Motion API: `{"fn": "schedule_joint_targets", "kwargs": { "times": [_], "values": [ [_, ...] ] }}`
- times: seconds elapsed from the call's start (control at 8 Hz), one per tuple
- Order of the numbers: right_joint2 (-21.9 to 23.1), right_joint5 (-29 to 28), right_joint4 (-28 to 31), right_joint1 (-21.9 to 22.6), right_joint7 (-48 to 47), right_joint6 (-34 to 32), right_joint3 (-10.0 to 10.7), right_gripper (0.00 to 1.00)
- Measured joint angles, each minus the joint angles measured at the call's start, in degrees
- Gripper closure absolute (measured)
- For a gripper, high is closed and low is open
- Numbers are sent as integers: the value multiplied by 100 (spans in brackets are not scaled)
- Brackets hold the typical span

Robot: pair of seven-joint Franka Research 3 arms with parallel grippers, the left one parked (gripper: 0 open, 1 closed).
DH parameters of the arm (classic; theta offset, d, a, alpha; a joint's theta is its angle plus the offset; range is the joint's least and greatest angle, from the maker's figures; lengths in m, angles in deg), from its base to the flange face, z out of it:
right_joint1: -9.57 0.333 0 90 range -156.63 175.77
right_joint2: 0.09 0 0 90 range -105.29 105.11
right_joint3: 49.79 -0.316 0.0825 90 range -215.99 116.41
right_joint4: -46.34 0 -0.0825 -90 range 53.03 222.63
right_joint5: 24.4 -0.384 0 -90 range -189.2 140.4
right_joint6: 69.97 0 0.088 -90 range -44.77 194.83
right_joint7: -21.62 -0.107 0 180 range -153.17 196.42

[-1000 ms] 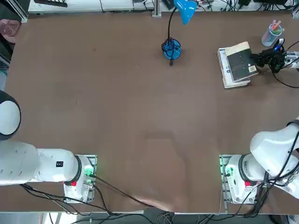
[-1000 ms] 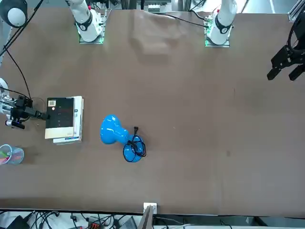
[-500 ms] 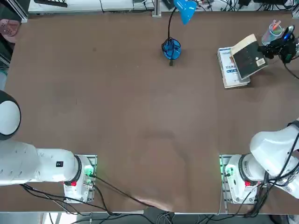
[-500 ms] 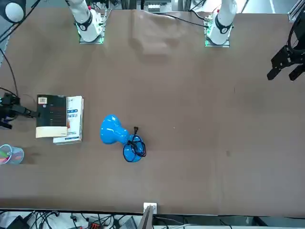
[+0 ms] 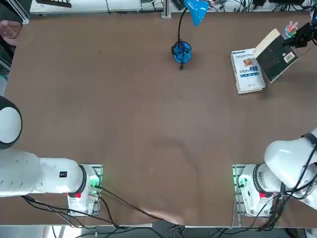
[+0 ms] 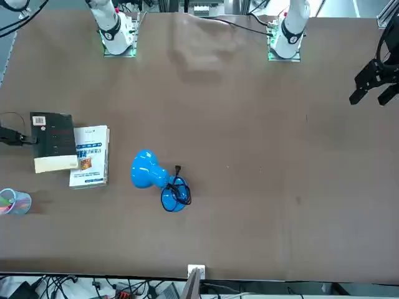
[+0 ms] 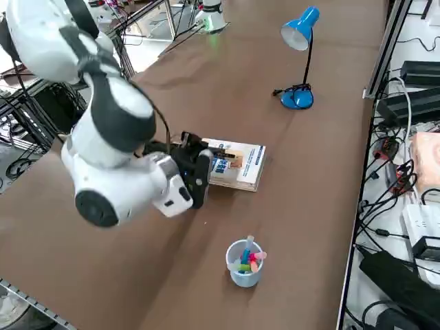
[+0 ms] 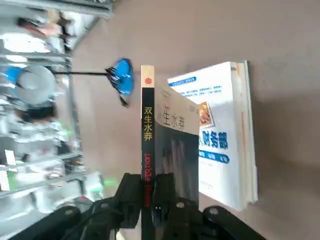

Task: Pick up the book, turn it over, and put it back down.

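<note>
The book (image 5: 278,57), grasped at its spine by the right gripper (image 8: 150,200), is now lifted clear and tilted above the worktop (image 5: 148,124), just right of a white book (image 5: 247,72) it previously rested on; turning has begun, placement remains

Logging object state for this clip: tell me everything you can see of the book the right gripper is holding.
The book is a thin paperback with a black cover bearing a white barcode label, a black spine with yellow print, a grey cover with a pale picture, and cream page edges. It is lifted off the table and tilted, clamped at one edge by the right gripper. Only the fingers touch it. It hangs beside a white book with blue print, which lies flat on the brown table.
</note>
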Motion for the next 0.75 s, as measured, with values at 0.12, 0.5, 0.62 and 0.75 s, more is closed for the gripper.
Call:
{"fn": "schedule_joint_targets", "kwargs": {
  "times": [0.12, 0.5, 0.62, 0.75],
  "values": [
    [272, 532, -14, 233, -130, 143, -6, 90],
    [1033, 2383, -22, 1242, -714, 427, -28, 90],
    [1188, 2988, -19, 1606, -902, 469, -33, 90],
    [1280, 3605, -15, 1967, -1068, 498, -41, 90]
  ]
}}
